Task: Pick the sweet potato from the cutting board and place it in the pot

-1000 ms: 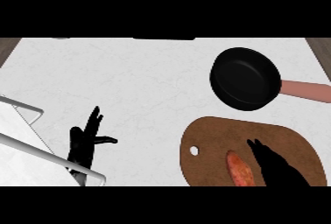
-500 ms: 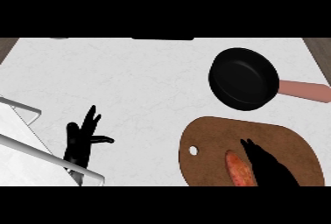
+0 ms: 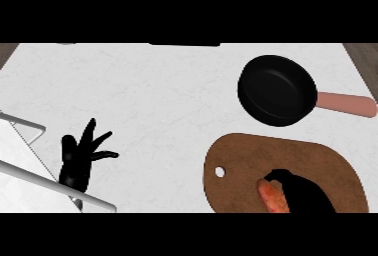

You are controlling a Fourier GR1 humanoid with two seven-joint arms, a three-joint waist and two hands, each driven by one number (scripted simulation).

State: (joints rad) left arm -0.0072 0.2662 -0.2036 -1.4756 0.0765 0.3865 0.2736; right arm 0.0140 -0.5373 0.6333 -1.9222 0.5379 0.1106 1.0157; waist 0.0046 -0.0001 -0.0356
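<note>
At the far left, a pale grey rack-like frame [image 3: 29,170] sits at the edge of the white surface [image 3: 148,90]. Just beside it, the left hand [image 3: 80,159] rests open, fingers spread and pointing up; it has shifted left and its fingers have spread wider since the earlier frames, but it takes no part in the current step. Toward the upper right, the black pot [image 3: 277,90] lies on the surface with its pink handle [image 3: 347,104] pointing right; it is well apart from the work area and has not moved. Below it, the brown cutting board [image 3: 244,165] holds the sweet potato [image 3: 272,197] near the lower edge of the view. The right hand [image 3: 299,192] now lies directly against the right side of the sweet potato, with its fingers curled down over the top end. Compared with the earlier frames, this hand has shifted left and lower: its fingers were extended above the sweet potato, and they are now bent around it. The sweet potato itself has not changed position and is still on the cutting board. Judgement: the grasp is closing or just closed, and the lift has not begun. The transfer up to the pot remains to be done.
</note>
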